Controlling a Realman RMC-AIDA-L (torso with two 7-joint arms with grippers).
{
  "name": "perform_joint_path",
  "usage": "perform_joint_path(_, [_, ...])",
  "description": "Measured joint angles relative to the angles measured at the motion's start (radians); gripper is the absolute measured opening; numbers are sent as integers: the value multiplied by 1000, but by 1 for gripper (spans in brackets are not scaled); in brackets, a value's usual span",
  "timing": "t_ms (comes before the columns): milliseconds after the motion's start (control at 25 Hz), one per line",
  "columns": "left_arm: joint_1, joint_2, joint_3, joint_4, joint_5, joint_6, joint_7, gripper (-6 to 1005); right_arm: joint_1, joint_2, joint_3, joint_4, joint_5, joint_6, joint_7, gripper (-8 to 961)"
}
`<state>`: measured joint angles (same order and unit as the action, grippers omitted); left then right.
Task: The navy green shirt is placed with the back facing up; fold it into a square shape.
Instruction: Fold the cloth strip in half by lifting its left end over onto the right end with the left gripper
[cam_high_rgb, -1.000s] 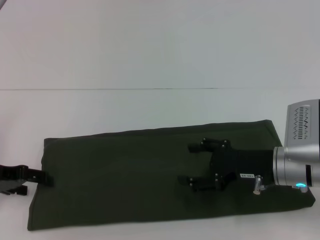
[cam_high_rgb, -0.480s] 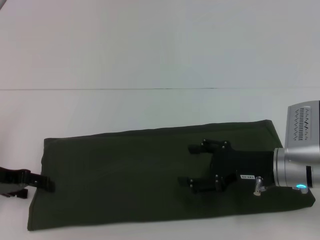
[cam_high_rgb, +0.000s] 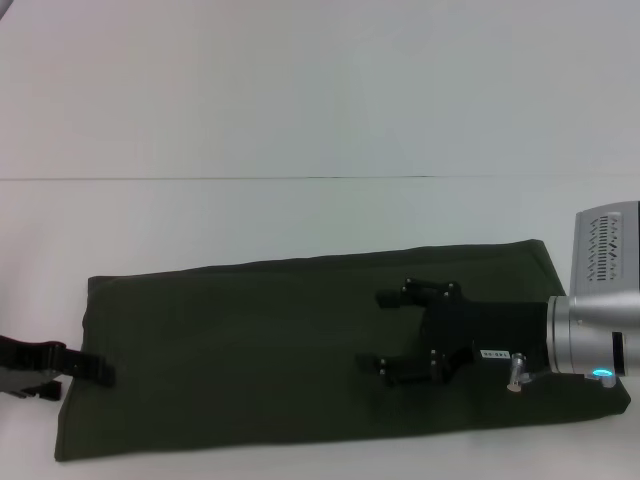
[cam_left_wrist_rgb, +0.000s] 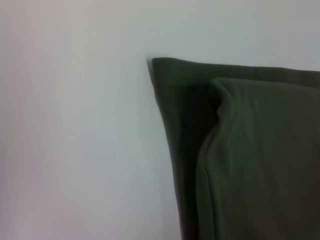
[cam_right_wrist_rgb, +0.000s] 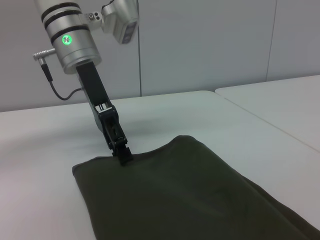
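Lying flat on the white bench (cam_high_rgb: 300, 120): the navy green shirt (cam_high_rgb: 250, 350), folded lengthwise into a long dark band running across the head view, slightly tilted, higher at the robot's right end than at the left. Plain olive cloth on top, no lettering showing. Hovering over the right half of the band: the right hand (cam_high_rgb: 385, 333), black fingers spread apart and pointing toward the robot's left, released, grasping nothing, silver wrist with a lit blue-green ring behind it at the right edge. Down at the shirt's left short edge: the left hand (cam_high_rgb: 95, 370), black fingers reaching in from the frame's left side, tips overlapping the hem. Seen from the right wrist view, the left hand (cam_right_wrist_rgb: 123, 154) angled steeply downward from a silver forearm with a green light, tips pressed right at the cloth's far edge, fingers open there, not clenched on the hem. In the left wrist view, only a corner of the shirt (cam_left_wrist_rgb: 250, 160) against the pale bench (cam_left_wrist_rgb: 75, 125), with one layer lying over another and a soft rounded fold edge set in from the outer hem. Seam between two bench tops visible as a thin line behind the shirt in the head view.
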<state>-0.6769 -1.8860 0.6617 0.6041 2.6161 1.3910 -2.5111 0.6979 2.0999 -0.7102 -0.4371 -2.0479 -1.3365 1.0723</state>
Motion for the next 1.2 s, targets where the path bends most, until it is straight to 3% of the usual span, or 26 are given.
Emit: perform_joint_path(1200, [-31,-20,-4,-53,-36,-25,-1,883,-3,0,-2,0,0,-4,0,927])
